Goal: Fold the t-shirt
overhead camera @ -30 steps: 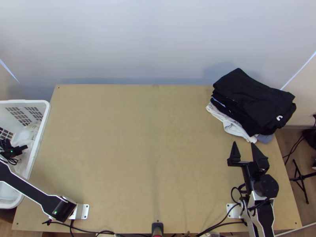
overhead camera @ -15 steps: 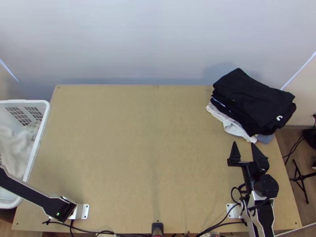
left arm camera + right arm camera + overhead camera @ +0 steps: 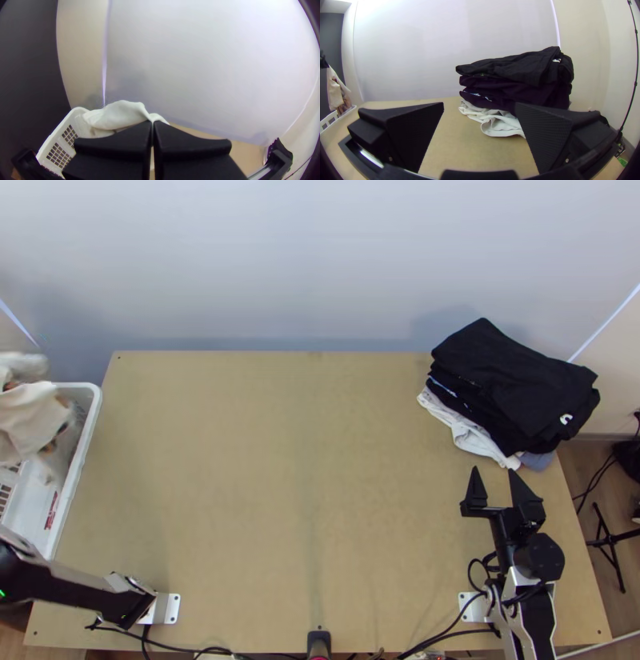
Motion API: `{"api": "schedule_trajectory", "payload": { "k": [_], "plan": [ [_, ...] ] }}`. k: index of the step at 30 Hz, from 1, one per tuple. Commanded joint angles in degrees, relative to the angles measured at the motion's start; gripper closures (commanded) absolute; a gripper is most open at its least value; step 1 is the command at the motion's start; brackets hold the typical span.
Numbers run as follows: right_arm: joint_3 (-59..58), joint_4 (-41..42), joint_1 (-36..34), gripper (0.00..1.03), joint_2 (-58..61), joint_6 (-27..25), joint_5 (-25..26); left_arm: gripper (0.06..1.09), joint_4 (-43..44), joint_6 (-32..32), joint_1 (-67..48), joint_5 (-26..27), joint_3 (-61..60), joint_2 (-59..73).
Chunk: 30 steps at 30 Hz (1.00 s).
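Observation:
A white t-shirt (image 3: 34, 418) with orange-brown patches hangs bunched over the basket at the top view's left edge. In the left wrist view my left gripper (image 3: 152, 124) is shut on a part of this shirt (image 3: 121, 115), the cloth spreading beyond its fingertips. The right wrist view shows the shirt (image 3: 336, 90) hanging down from the left gripper (image 3: 323, 62) at the far left. My right gripper (image 3: 496, 473) stands open near the table's right side, just in front of the clothes stack; in its own view the right gripper (image 3: 480, 106) has nothing between its fingers.
A white basket (image 3: 92, 420) stands against the table's left edge. A stack of folded clothes (image 3: 512, 388), black above and white and grey-blue below, lies at the table's back right corner. The wooden table (image 3: 280, 484) has bare surface between basket and stack.
The shirt has risen out of the basket with the left gripper and swung toward the back. The left arm's links have shifted at the lower left. The right arm has kept still.

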Motion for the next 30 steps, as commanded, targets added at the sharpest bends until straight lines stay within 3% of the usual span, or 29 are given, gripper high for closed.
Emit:
{"api": "schedule_trajectory", "payload": {
  "k": [1, 7, 11, 14, 16, 18, 21, 24, 30],
  "plan": [
    [0.08, 0.01, 0.0, 0.04, 0.01, 0.01, 0.0, 1.05, -8.49, 2.86, -8.42, 3.43, -8.58, -19.54],
    [0.08, 0.01, 0.0, 0.04, 0.01, 0.01, 0.0, 1.05, -8.4, 1.01, -27.75, 2.2, -26.34, -39.49],
    [-0.01, 0.01, 0.0, 0.04, 0.01, 0.01, 0.0, 1.05, -3.57, -11.64, -51.57, -2.99, -38.64, -48.9],
    [0.08, 0.01, 0.0, 0.04, 0.01, 0.01, 0.0, 1.05, 5.57, -22.54, -74.95, -18.28, -48.93, -51.97],
    [-0.01, 0.01, 0.0, 0.04, 0.01, 0.01, 0.0, 1.05, 10.32, -25.62, -91.65, -32.08, -54.29, -52.06],
    [-0.01, 0.01, 0.0, 0.04, 0.01, 0.01, 0.0, 1.05, 14.8, -26.41, -101.67, -39.38, -58.95, -51.45],
    [-0.01, 0.01, 0.0, 0.04, 0.01, 0.01, 0.0, 1.05, 18.84, -29.22, -107.38, -40.43, -62.37, -48.55],
    [-0.01, 0.01, 0.0, 0.04, 0.01, 0.01, 0.0, 1.05, 21.92, -30.72, -115.47, -44.65, -63.6, -45.21],
    [-0.01, 0.01, 0.0, 0.04, 0.01, 0.01, 0.0, 1.05, 30.97, -30.8, -120.65, -44.82, -62.99, -35.98]
  ]
}}
